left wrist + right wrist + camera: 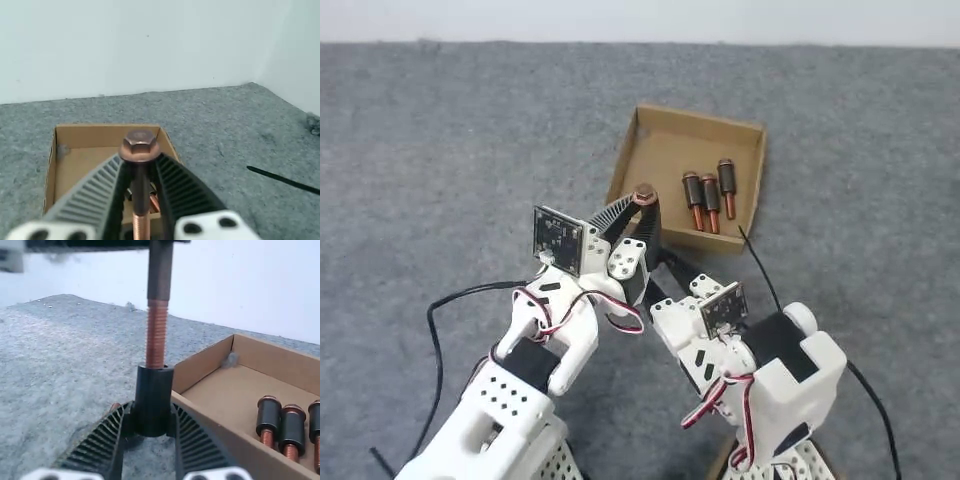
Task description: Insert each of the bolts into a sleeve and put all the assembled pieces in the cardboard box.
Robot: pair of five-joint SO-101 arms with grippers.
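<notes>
In the left wrist view my left gripper [140, 161] is shut on a copper bolt [139, 145], hex head up and shaft pointing down. From above, that gripper [643, 203] hangs at the near left edge of the cardboard box [670, 150]. My right gripper [152, 416] is shut on an upright black sleeve [152, 400]. The bolt's threaded end [156, 340] stands in the sleeve's top opening. Three assembled pieces [710, 200] lie side by side in the box [200, 371].
Grey carpet covers the table. The right arm [760, 360] crosses under the left arm [560, 310] in front of the box. A small copper piece [114, 407] lies on the carpet by the right fingers. A black cable [282, 181] lies to the right.
</notes>
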